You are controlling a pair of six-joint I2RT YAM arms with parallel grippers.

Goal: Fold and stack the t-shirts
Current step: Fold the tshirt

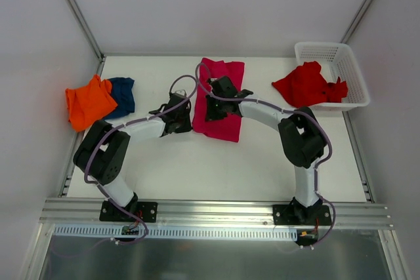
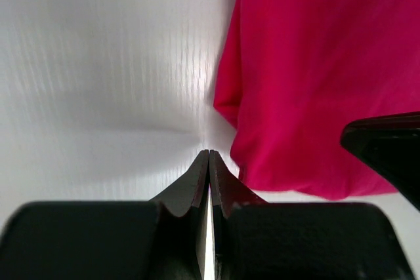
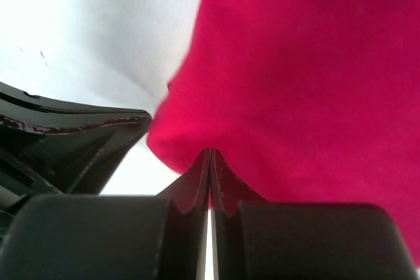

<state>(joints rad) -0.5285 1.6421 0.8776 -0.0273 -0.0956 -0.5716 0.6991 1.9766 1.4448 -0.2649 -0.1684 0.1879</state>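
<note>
**White table, four shirts, both claws pressed shut**

White and faintly ribbed, the table (image 1: pixel 262 168) sits between pale walls with aluminium rails at its edges. Only the overhead view takes in the whole spread. The magenta-pink t-shirt (image 1: pixel 230 73) lies as a long, roughly folded rectangle at the middle of the table. The orange t-shirt (image 1: pixel 88 103) is crumpled at the far left, overlapping the navy blue t-shirt (image 1: pixel 125 93) just beside it. The bright red t-shirt (image 1: pixel 305 84) spills in a rumpled heap over the left wall of the white mesh basket (image 1: pixel 341 57) at the right.

From above, the left gripper (image 1: pixel 180 115) hangs at the pink shirt's left edge and the right gripper (image 1: pixel 213 106) sits over its middle, but the finger gap is too small to read there.

The wrist cameras settle it. The left gripper (image 2: pixel 209 155) has its black, wedge-shaped fingers pressed flat together with nothing between them. Their tips are over bare table, just beside a rounded fold of soft, matte pink cloth, and part of the other gripper's dark body intrudes at the right.

The right gripper (image 3: pixel 210 154) is likewise closed tight. Its tips meet the shirt's rounded edge, though no cloth shows between the pads.
</note>
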